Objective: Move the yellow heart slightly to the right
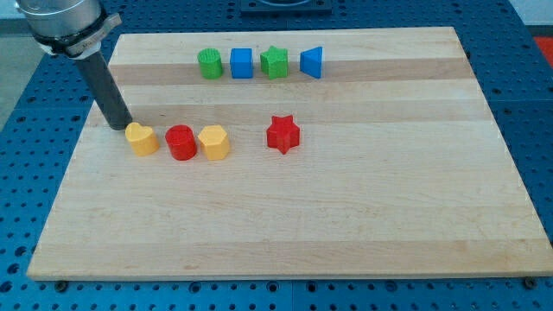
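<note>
The yellow heart lies on the wooden board at the view's left, first in a row of three blocks. To its right are a red cylinder and a yellow hexagon, close together. My tip rests on the board just left of and slightly above the yellow heart, touching or nearly touching its upper-left edge. The dark rod rises from there toward the view's top left.
A red star lies to the right of the row. Along the view's top are a green cylinder, a blue cube, a green star and a blue triangle. The board's left edge is near my tip.
</note>
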You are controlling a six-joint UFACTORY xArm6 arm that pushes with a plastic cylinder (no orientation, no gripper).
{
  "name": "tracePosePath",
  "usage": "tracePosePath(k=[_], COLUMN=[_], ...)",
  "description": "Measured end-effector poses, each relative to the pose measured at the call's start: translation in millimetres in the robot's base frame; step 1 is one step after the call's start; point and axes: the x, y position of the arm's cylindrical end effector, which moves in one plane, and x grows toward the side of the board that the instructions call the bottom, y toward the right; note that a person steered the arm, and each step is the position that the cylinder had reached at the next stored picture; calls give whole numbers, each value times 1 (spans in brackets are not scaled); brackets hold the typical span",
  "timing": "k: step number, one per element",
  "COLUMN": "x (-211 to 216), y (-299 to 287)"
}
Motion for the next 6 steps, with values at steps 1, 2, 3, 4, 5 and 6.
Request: tracePosePath(k=[1, 2, 3, 4, 5, 6], x=[7, 21, 22, 22, 22, 22], y=[4, 4, 6, 7, 7, 9])
